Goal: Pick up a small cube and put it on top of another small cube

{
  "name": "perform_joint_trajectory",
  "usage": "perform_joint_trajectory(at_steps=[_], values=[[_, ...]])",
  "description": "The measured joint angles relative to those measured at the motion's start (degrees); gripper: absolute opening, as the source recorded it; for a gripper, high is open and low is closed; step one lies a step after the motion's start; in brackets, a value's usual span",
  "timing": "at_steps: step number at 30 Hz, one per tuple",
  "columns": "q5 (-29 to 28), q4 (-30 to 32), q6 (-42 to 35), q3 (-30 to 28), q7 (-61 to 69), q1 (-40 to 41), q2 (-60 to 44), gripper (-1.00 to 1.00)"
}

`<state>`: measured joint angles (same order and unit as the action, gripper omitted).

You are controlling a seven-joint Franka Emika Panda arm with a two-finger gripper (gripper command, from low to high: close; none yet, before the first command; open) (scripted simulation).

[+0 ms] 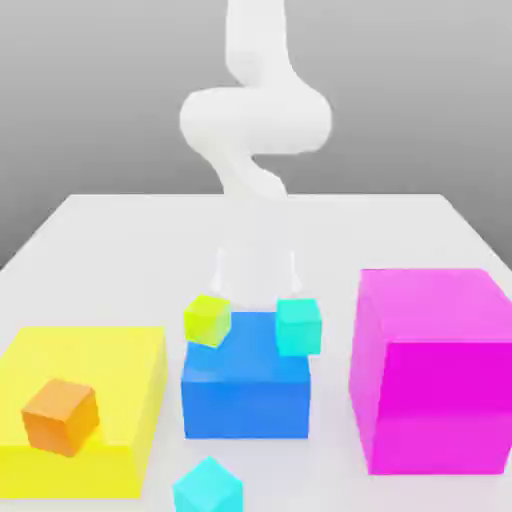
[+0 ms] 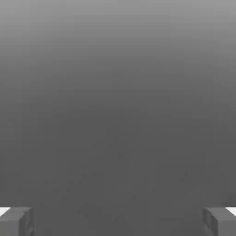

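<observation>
The white table (image 1: pixel 340 230) is the largest thing, with the white robot arm (image 1: pixel 256 120) above it. The arm's gripper (image 2: pixel 118 222) is open and empty, its two fingers wide apart in the hand view.

Of the blocks, the big magenta block (image 1: pixel 435 385) stands at the exterior view's right. The wide yellow block (image 1: pixel 75 470) is at the exterior view's left, and the blue block (image 1: pixel 246 405) sits between them.

The small cubes come last. An orange cube (image 1: pixel 61 416) shows tilted against the yellow block. A lime cube (image 1: pixel 207 321), also tilted, and an upright turquoise cube (image 1: pixel 298 327) overlap the blue block's upper part; whether they touch it, I cannot tell. The cyan cube (image 1: pixel 209 488) is nearest the camera, turned cornerwise and cut off by the exterior view's bottom edge.
</observation>
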<state>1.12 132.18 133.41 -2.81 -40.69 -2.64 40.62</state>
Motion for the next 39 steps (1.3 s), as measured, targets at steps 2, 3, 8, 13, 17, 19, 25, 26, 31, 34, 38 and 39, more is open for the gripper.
perform_joint_trajectory(at_steps=[2,3,8,13,17,19,25,26,31,34,38,39], values=[[1.2,0.3,1.4,-2.3,4.5,-2.0,-4.4,0.00],[1.8,0.5,2.0,-3.3,6.7,-3.0,-6.5,0.00],[5.3,1.3,5.3,-7.9,17.9,-6.8,-17.0,0.00],[9.2,2.1,8.4,-11.1,29.3,-9.3,-27.4,0.00],[11.9,2.7,11.0,-12.2,38.1,-9.9,-35.8,0.00],[12.7,3.0,12.3,-12.3,42.2,-9.8,-39.8,0.00],[11.8,4.2,16.8,-12.0,51.8,-8.4,-51.3,0.00],[11.0,4.4,17.6,-12.1,53.1,-8.2,-53.1,0.00],[11.6,3.8,24.0,-10.2,57.7,-6.0,-62.8,0.00],[13.2,3.1,26.8,-8.3,59.0,-4.5,-66.6,-1.00],[13.2,3.0,26.7,-8.3,59.0,-4.5,-66.6,-1.00],[13.6,2.9,27.3,-7.9,59.3,-4.1,-67.3,-1.00]])
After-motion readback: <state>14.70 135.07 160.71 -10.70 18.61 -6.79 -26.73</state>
